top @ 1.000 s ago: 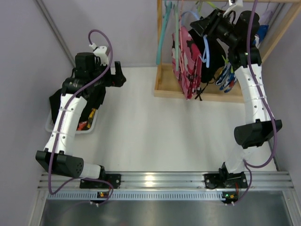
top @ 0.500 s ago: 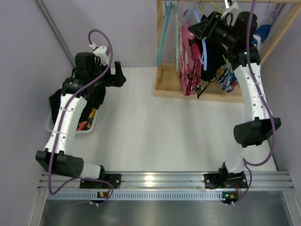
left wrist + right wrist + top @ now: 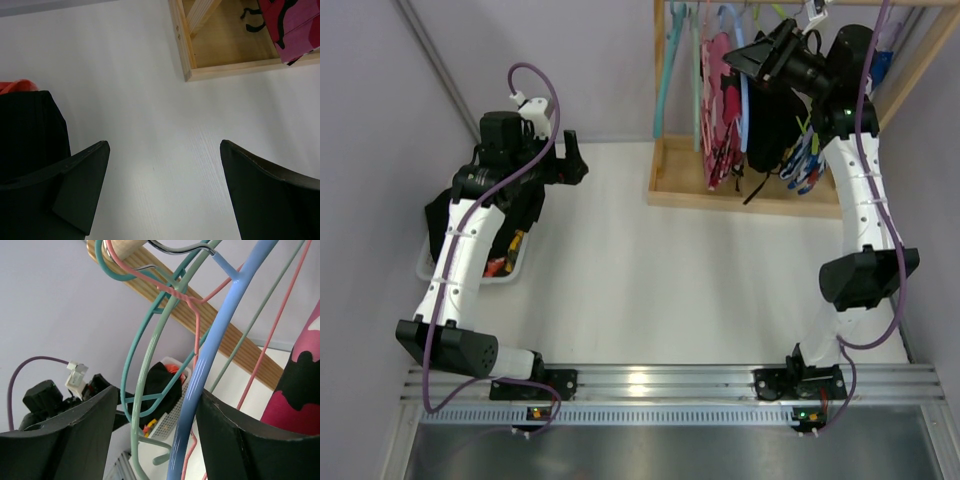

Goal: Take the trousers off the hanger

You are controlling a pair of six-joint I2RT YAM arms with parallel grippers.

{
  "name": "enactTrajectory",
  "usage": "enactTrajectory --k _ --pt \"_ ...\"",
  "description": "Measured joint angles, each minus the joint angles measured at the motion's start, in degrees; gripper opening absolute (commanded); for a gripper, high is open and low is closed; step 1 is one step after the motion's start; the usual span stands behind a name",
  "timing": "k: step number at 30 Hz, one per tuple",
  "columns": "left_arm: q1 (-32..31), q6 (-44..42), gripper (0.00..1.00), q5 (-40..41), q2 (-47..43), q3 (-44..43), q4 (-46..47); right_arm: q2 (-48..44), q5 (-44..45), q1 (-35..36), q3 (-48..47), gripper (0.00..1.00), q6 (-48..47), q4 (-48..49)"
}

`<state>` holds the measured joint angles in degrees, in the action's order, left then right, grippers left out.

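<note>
top view: the right gripper [image 3: 757, 55] sat at the upper right among the hangers on the wooden rack [image 3: 690, 200]. the pink camouflage trousers [image 3: 718, 100], black trousers [image 3: 770, 125] and blue-and-white trousers [image 3: 803, 160] hung there side by side. the left gripper [image 3: 572, 160] hovered at centre left over the table [image 3: 650, 270].

left wrist: its fingers stood wide apart, grasping nothing.

right wrist: fingers were spread, unclenched, with a blue hanger [image 3: 200, 385] between them, just beside the right-hand one.

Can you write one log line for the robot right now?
right claw: open around blue hanger | left claw: open, empty | pink trousers: hanging on rack
</note>
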<state>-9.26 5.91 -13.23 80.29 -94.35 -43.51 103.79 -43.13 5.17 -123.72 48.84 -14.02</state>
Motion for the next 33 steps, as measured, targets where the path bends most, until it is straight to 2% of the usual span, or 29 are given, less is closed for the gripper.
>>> enactTrajectory --k 2,8,10,11,14,15,17,33 --pt "0.00 0.00 0.98 0.00 0.00 0.00 0.00 0.13 -0.70 0.02 0.46 0.62 1.53 0.90" --pt "0.00 0.00 0.98 0.00 0.00 0.22 0.00 1.70 -1.64 0.02 1.97 0.51 5.29 2.51" --pt "0.00 0.00 0.98 0.00 0.00 0.31 0.00 2.45 -1.77 0.02 2.27 0.41 6.10 2.71" --pt "0.00 0.00 0.98 0.00 0.00 0.35 0.00 2.78 -2.10 0.02 2.34 0.29 6.64 3.39" --pt "0.00 0.00 0.98 0.00 0.00 0.39 0.00 2.80 -2.95 0.07 2.34 0.17 8.72 5.66" --pt "0.00 0.00 0.98 0.00 0.00 0.39 0.02 2.80 -3.04 0.07 2.49 0.08 9.25 5.84" --pt "0.00 0.00 0.98 0.00 0.00 0.42 0.02 2.80 -3.30 0.07 3.28 0.00 11.02 6.47" --pt "0.00 0.11 0.98 0.98 0.00 0.39 0.42 2.80 -6.45 -0.09 3.76 0.00 24.06 13.51"
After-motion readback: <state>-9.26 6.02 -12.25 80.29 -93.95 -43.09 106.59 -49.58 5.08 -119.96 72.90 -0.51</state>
